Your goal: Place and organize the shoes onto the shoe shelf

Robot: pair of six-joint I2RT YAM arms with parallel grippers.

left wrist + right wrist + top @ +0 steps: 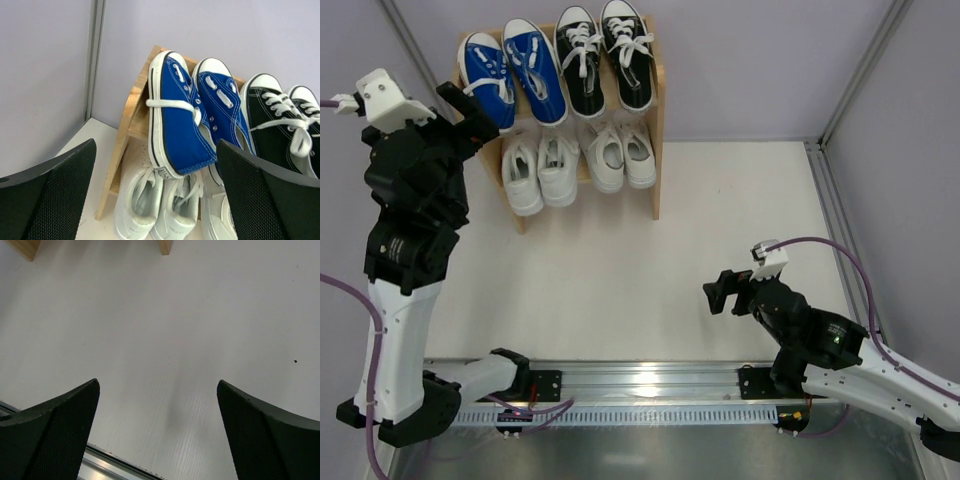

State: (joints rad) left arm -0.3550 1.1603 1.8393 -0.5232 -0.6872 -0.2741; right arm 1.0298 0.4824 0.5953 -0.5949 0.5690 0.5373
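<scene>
Looks like the last step, tidy & check: all 8 shoes sit on the shoe shelf (pixel 656 150), which stands at the far edge of the worktop (pixel 720 220), toward the far-left corner, back to the wall. Top tier: blue pair (pixel 510 70) on the left half, black pair (pixel 605 55) on the right, toes to the wall, heels to the front. Lower tier: both white pairs (pixel 580 160), 4 across. Left claw (pixel 478 122) is up at the shelf's left end, just beside the outer blue shoe (pixel 175 115), jaws wide w/ nothing between them. Right claw (pixel 718 294) hangs low over the worktop nr the near edge, right of middle, well apart from the shelf, also wide & empty. Outer blue shoe's heel overhangs the top tier's front a bit & it sits slightly skewed vs its mate, so prob. next move = gentle nudge back w/ left claw, or else just pull away. Risk: push too hard & it tips off the front onto the white ones.
</scene>
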